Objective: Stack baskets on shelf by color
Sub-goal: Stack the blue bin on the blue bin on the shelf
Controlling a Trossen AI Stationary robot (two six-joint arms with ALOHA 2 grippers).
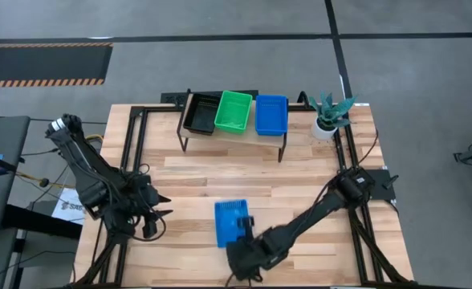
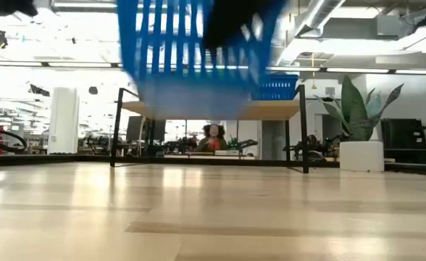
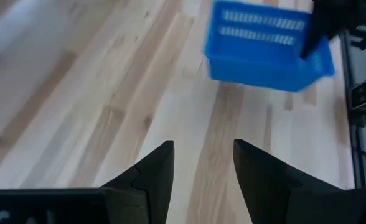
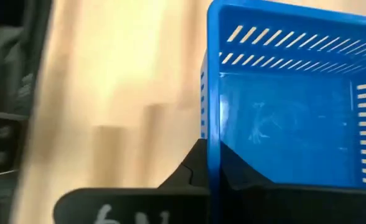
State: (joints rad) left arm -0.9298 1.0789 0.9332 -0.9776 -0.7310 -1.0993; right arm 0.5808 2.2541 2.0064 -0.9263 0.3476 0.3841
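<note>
Right tool (image 1: 242, 233) closed over one wall of a blue basket (image 1: 230, 221), one finger inside and one outside, basket lifted clear of the surface (image 1: 300, 185) as the low view shows. Shelf (image 1: 272, 138) lying well apart from the held basket, toward the far edge of the surface, so the carry probably runs away from the robot and a little to its right. On the shelf three places in a row: black baskets (image 1: 201, 114) at the robot's left end, green baskets (image 1: 233, 110) in the middle, blue stack (image 1: 270, 114) at the right end, beside a potted plant (image 1: 329, 112). Matching target, by judgement, the blue stack. Held basket empty, its long axis running roughly toward the shelf, similar to the baskets there, so little turning seems needed. How many baskets in each stack, not possible to tell. Right arm clearly the nearer one. Left tool (image 1: 157, 215) waiting well to the left of the held basket, fingers (image 3: 152, 171) narrowly apart, holding nothing.
</note>
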